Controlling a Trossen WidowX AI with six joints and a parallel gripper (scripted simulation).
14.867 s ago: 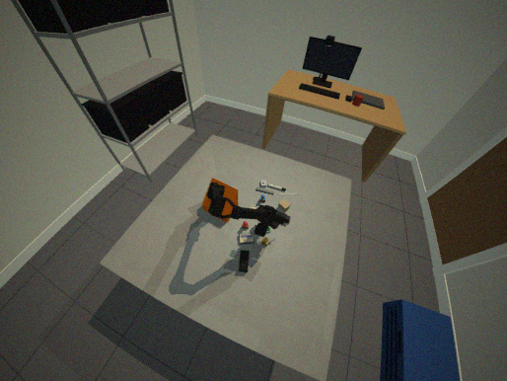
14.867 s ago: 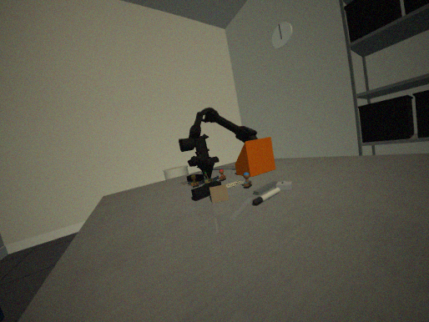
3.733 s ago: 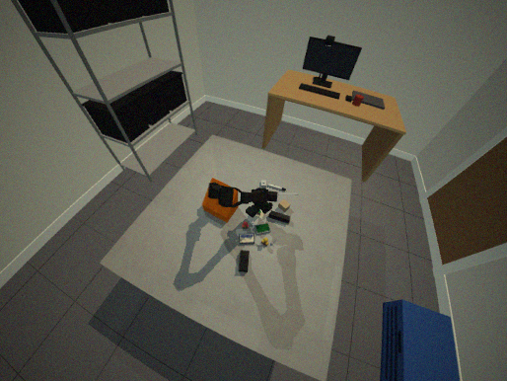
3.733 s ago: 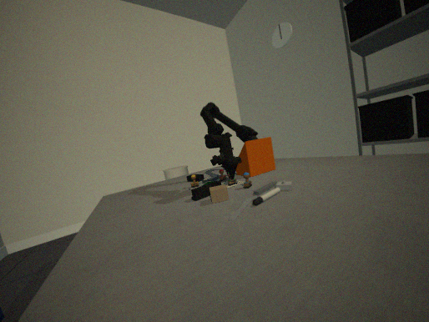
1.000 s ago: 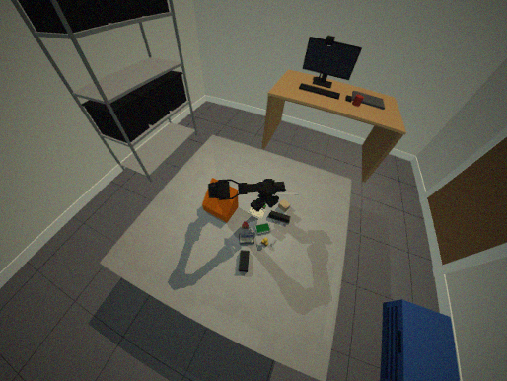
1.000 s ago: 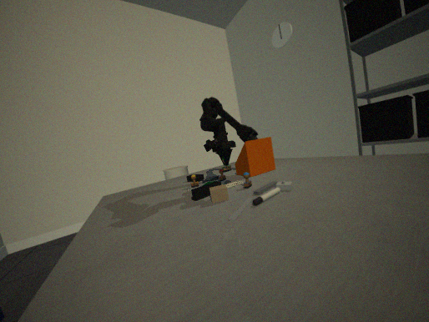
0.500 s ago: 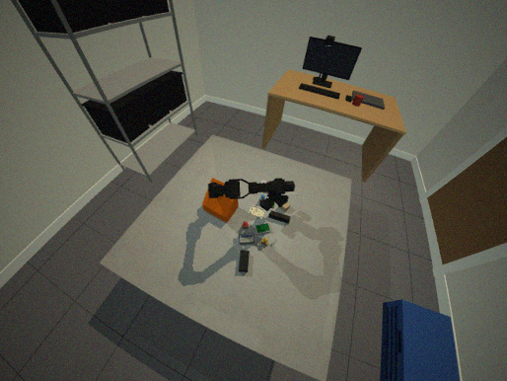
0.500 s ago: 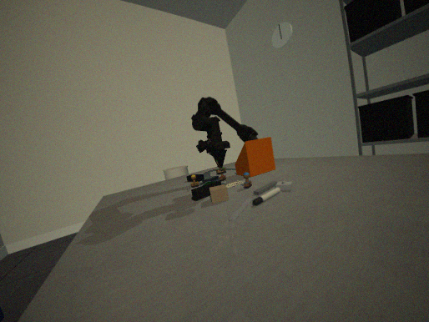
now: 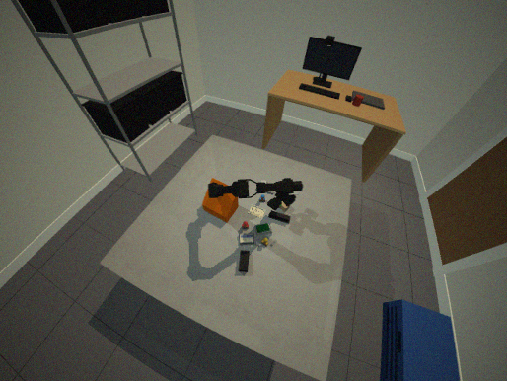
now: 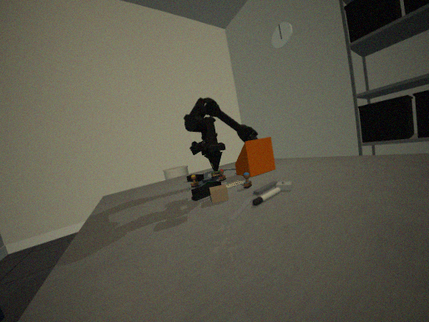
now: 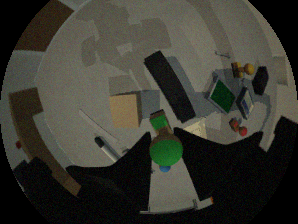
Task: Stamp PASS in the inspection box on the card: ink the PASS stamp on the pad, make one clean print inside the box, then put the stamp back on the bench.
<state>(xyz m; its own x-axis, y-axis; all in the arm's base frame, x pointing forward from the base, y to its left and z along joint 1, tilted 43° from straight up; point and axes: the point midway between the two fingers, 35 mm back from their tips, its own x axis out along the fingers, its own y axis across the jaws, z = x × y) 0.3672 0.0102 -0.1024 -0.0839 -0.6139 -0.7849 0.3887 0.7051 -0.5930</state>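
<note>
My gripper (image 10: pixel 215 168) (image 11: pixel 161 132) is shut on the green-knobbed stamp (image 11: pixel 166 152), held above the bench between the tan block and the card; its base shows a green patch. The cream card (image 9: pixel 255 211) (image 10: pixel 234 184) (image 11: pixel 199 128) lies flat, partly hidden by a finger in the wrist view; whether its box bears a print cannot be told. The green pad (image 9: pixel 263 228) (image 11: pixel 221 95) lies beyond the card, with a blue-and-white pad or case (image 9: pixel 247 239) (image 11: pixel 245 103) beside it. Stamps with red (image 9: pixel 245 225) (image 11: pixel 243 131), yellow (image 9: pixel 265 241) (image 11: pixel 249 69) and blue (image 9: pixel 262 198) (image 10: pixel 246 174) knobs stand around.
A long black block (image 9: pixel 279 217) (image 11: pixel 169 86) and a tan block (image 10: pixel 219 194) (image 11: pixel 125 110) stand near the gripper. A marker (image 10: pixel 268 195) (image 11: pixel 108 151) lies on the blue-knobbed stamp's side. A large orange block (image 9: pixel 223 203) (image 10: pixel 260 156) is beside the arm. Another black block (image 9: pixel 244 262) lies farther out.
</note>
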